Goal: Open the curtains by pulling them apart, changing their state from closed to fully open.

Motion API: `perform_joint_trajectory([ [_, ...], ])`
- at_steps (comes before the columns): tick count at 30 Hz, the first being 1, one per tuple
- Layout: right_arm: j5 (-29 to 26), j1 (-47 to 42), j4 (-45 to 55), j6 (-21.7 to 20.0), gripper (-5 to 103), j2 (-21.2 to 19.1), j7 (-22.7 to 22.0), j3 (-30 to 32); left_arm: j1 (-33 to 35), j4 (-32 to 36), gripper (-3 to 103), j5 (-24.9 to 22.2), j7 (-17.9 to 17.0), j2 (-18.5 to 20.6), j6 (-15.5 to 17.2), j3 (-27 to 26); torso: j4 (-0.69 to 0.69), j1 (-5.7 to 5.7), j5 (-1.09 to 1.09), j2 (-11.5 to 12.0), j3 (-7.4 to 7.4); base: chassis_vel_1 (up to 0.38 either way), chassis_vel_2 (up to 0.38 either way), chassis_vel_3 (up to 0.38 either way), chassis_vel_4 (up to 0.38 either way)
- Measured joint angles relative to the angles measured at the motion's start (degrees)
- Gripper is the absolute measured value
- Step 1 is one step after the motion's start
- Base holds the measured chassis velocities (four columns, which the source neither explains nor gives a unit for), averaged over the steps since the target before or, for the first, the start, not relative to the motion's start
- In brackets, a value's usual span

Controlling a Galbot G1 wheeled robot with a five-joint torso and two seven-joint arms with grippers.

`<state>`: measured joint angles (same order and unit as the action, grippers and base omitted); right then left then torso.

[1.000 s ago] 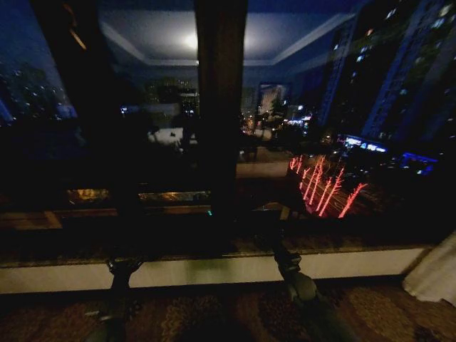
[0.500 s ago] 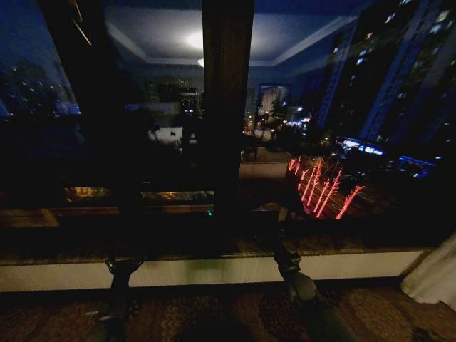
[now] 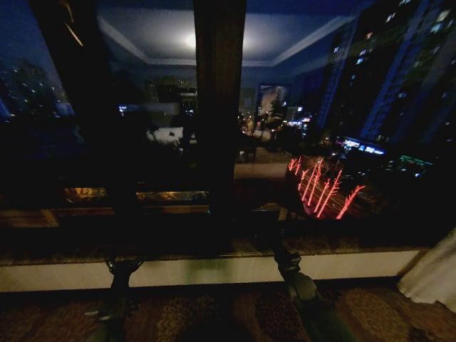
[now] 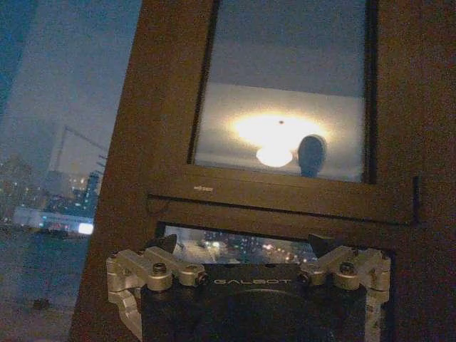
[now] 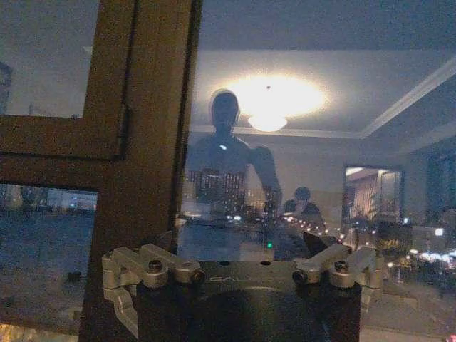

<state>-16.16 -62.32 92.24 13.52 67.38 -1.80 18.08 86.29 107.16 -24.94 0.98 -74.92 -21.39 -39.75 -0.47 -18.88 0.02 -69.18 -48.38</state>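
Since a second ago little has changed: sheer cream-white curtain panel (image 3: 432, 274) bunched at far right, window glass bared, left gripper (image 4: 242, 249) and right gripper (image 5: 242, 246) fingers spread, empty; task judged essentially done.

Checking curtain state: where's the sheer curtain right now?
In the head view, one cream curtain is bunched at the far lower right, beside the window sill's right end.
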Motion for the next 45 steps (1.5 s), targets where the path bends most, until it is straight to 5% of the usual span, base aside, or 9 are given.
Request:
perform_joint_trajectory([
  [25, 0.0, 0.0, 0.0, 0.0, 100, 0.01, 0.0, 0.0, -0.01, 0.0, 100, 0.0, 0.06, 0.0, 0.0, -0.02, 0.0, 0.0, -0.02, 0.0, 0.0, 0.025, -0.152, -0.029, 0.152],
  [45, 0.0, -0.01, 0.0, 0.0, 100, 0.01, 0.0, 0.0, 0.0, 0.0, 100, 0.0, 0.04, 0.0, 0.0, -0.02, 0.01, 0.02, -0.02, -0.01, 0.01, 0.315, -0.354, -0.307, 0.345],
])
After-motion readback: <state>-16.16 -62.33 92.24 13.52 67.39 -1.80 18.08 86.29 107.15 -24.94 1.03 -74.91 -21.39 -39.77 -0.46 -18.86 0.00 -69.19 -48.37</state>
